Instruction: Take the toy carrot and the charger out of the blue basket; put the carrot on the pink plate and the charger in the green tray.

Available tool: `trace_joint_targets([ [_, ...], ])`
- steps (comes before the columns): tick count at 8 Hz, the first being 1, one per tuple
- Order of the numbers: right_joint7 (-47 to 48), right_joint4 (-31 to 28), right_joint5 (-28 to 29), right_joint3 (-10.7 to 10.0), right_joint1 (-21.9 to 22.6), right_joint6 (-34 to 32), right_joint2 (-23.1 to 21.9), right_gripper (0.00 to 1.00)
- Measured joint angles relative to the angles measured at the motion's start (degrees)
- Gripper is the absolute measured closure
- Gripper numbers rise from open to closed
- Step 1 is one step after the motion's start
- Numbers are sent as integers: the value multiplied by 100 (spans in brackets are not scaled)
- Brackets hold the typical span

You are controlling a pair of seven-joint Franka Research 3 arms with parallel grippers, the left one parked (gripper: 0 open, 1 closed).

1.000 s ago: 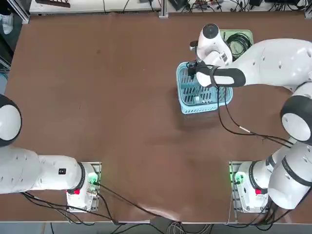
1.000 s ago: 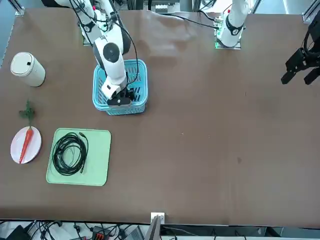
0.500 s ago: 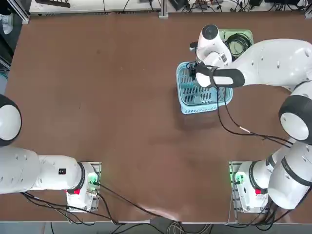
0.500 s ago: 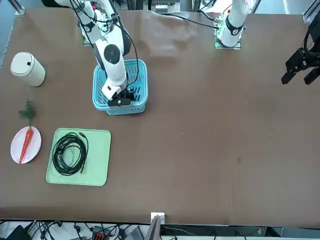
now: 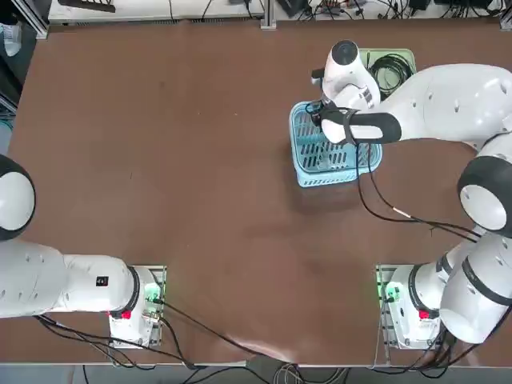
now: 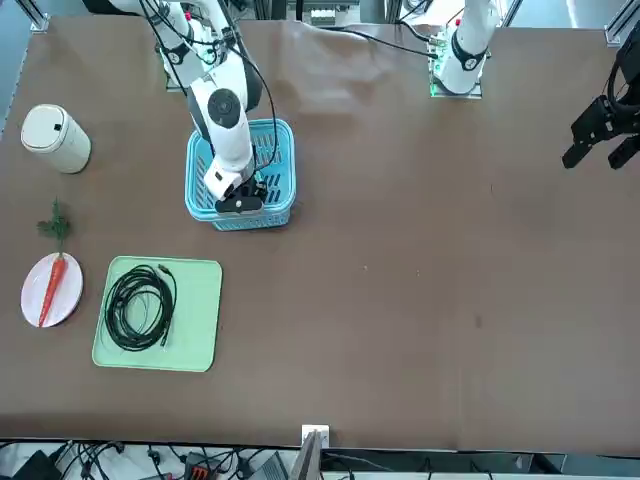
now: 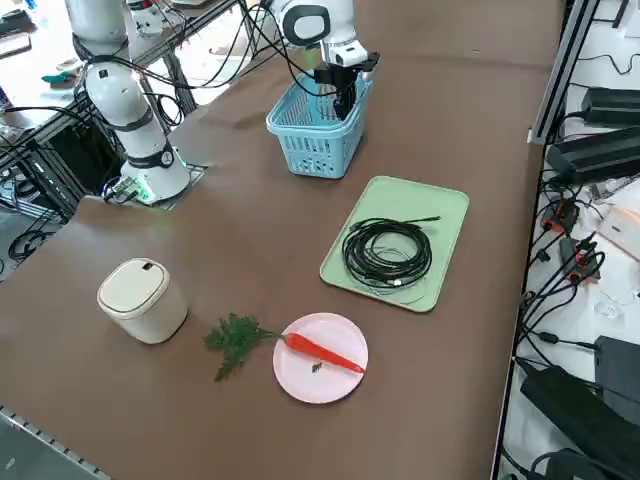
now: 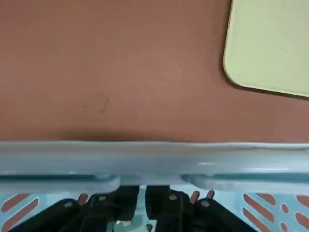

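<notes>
1. The right arm reaches over the table, wrist bent down, with the right gripper lowered inside the blue basket.
2. Its fingers stand nearly together, a narrow gap between them; what they pinch, if anything, cannot be made out.
3. The charger is hidden.
4. The toy carrot lies on the pink plate, beside the green tray.

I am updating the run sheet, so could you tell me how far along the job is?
Done: the toy carrot lies on the pink plate. In hand: the right gripper is down inside the blue basket, fingers nearly together; what they pinch is hidden. Left: no charger in the green tray yet.
</notes>
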Motion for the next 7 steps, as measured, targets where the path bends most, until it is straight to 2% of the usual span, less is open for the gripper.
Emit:
trace_joint_targets([
  [2,2,0,0,0,1,-15,0,94],
  [7,149,20,4,0,12,-216,-61,94],
])
